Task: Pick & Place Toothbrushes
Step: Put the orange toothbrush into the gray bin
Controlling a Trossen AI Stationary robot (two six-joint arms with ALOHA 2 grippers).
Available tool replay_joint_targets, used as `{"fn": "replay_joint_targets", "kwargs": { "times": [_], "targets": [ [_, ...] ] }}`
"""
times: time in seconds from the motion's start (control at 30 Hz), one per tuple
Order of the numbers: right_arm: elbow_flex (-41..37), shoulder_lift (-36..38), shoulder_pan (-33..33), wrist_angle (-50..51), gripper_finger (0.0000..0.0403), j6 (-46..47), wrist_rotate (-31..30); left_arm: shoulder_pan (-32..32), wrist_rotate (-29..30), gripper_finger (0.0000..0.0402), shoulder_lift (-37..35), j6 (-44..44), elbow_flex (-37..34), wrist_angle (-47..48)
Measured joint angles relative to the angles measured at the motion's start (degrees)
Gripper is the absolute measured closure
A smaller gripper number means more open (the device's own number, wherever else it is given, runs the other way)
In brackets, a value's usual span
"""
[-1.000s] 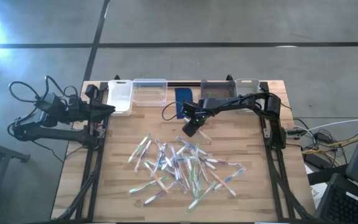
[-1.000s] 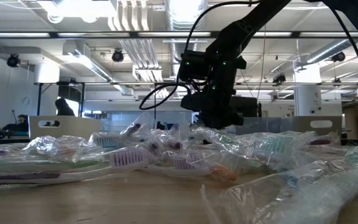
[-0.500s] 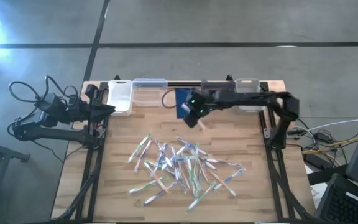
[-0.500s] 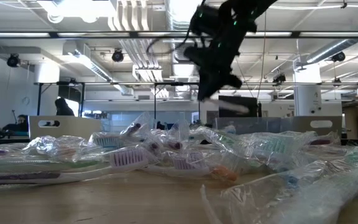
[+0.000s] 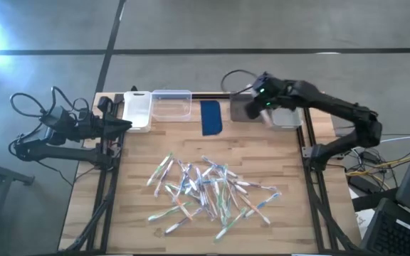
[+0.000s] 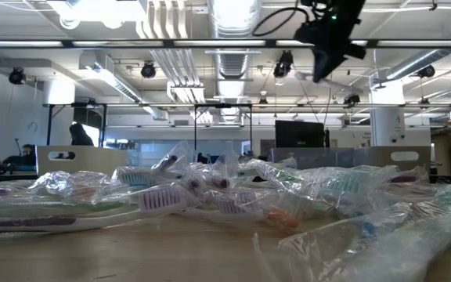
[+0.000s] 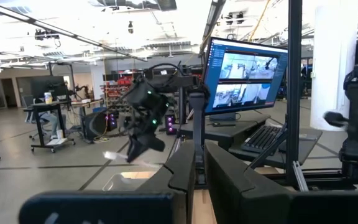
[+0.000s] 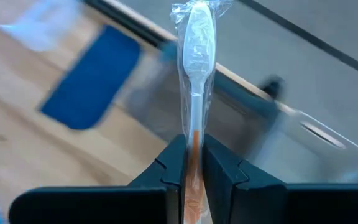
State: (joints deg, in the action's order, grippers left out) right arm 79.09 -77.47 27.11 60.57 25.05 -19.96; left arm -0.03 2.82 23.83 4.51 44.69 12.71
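A heap of plastic-wrapped toothbrushes lies on the middle of the wooden table and fills the foreground of the low view. My right gripper hangs high above the far right of the table, over the grey bin, shut on one wrapped toothbrush that is white with an orange handle. The low view shows that gripper well above the heap. My left gripper waits at the table's far left edge, slightly open and holding nothing. My right gripper pinches the wrapped toothbrush between its two fingers at the orange part of the handle. The white head end sticks straight out ahead of the fingertips. The brush is lifted clear of the table, above the grey bin.
Along the far edge stand a white tray, a clear bin, a dark blue pad, the grey bin and a pale bin. Bare wood lies between the heap and the bins and along the table's near edge.
My right gripper has risen from just beyond the heap's far side and swung toward the table's far right, from beside the blue pad to above the grey bin. It stayed shut on the toothbrush, which went with it, clear of the table.
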Motion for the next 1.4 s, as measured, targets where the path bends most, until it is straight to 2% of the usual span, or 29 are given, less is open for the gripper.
{"fn": "replay_joint_targets", "kwargs": {
  "times": [0.27,0.5,1.03,1.4],
  "targets": [
    [0.0,3.3,10.7,8.1,0.0374,-1.9,-1.7,0.0,0.0,0.0360,0.0,0.0,0.0,0.0],
    [0.0,-1.8,18.0,11.7,0.0374,-6.4,-1.8,0.0,0.0,0.0360,0.0,0.0,0.0,0.0],
    [0.0,-17.0,24.6,12.3,0.0374,-17.6,-1.4,0.0,0.0,0.0360,0.0,0.0,0.0,0.0],
    [0.0,-22.3,25.6,9.2,0.0374,-22.8,-0.5,0.0,0.0,0.0360,0.0,0.0,0.0,0.0]
  ]
}}
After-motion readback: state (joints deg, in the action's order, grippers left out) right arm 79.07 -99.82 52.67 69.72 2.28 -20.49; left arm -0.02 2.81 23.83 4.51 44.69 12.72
